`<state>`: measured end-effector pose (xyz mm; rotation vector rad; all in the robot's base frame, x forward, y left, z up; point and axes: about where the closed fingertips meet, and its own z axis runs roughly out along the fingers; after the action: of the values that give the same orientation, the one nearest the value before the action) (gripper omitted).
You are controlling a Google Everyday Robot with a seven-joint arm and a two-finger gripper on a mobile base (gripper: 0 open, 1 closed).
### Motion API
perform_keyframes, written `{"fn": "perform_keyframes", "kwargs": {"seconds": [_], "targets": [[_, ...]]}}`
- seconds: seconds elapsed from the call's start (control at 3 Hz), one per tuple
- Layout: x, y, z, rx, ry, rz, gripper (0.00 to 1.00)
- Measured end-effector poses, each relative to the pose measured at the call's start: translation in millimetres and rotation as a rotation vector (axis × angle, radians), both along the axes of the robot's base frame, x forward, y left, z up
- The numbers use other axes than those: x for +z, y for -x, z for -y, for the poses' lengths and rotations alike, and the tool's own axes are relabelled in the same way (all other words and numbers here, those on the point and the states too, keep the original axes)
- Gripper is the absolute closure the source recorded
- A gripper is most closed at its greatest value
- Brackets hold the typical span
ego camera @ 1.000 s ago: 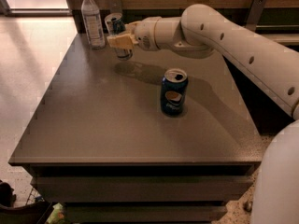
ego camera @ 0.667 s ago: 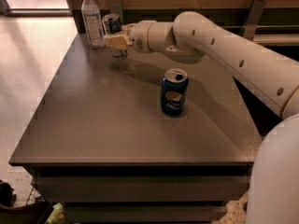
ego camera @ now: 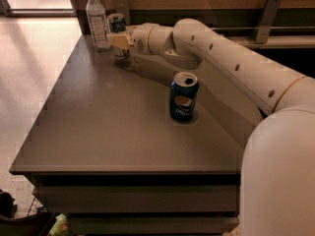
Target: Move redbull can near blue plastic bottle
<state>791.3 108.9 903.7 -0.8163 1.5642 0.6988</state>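
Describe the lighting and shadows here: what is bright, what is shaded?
Camera view: bright light washes the floor at left and leaves a sheen on the table; the arm shades the tabletop right of the Pepsi can; the gripper, at the redbull can beside the blue plastic bottle, sits in the dimmer far corner.

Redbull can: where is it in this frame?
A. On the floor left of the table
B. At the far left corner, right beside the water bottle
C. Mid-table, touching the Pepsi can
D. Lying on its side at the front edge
B. The redbull can is upright at the far left corner of the table, just right of the blue plastic bottle, with the gripper closed around it; the Pepsi can sits apart at mid-table.
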Motion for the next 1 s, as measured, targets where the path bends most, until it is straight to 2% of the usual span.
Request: {"fn": "perform_keyframes", "kwargs": {"seconds": [0.33,1.0], "targets": [[-7,-17,9,-0.021,-0.005,0.008,1.00],[-24,-34,34,-0.055,0.011,0.040,1.00]]}}
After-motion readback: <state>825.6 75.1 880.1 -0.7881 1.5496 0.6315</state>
